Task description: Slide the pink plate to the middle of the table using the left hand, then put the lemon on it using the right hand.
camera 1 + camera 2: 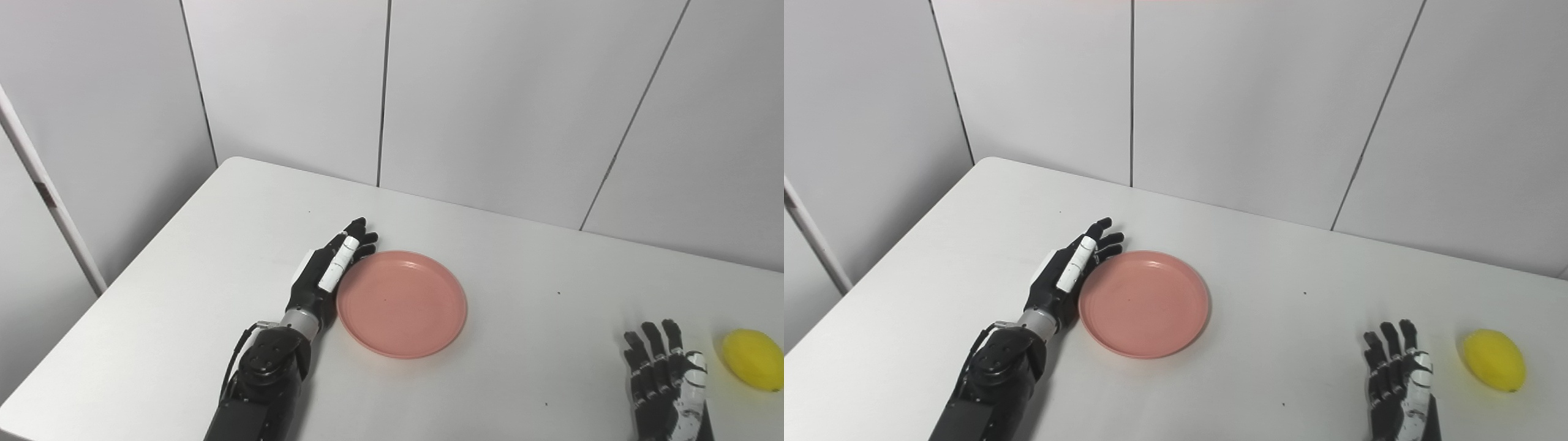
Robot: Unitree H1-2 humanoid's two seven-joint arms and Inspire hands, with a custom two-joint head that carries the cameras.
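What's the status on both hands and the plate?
Left hand open, flat against round pink plastic plate. Right hand open, beside yellow lemon. Nothing blocking.

The black-and-white right robot hand (pixel 1399 383) was cut off at the bottom edge, its wrist and arm out of sight. The left hand's (pixel 327 269) palm side faced the round pink plastic plate (pixel 402 303); actual contact with the rim could not be told.

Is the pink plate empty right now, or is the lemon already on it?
Empty. The pink plate shows only its bare inside; the lemon lies on the table, beside the open right hand.
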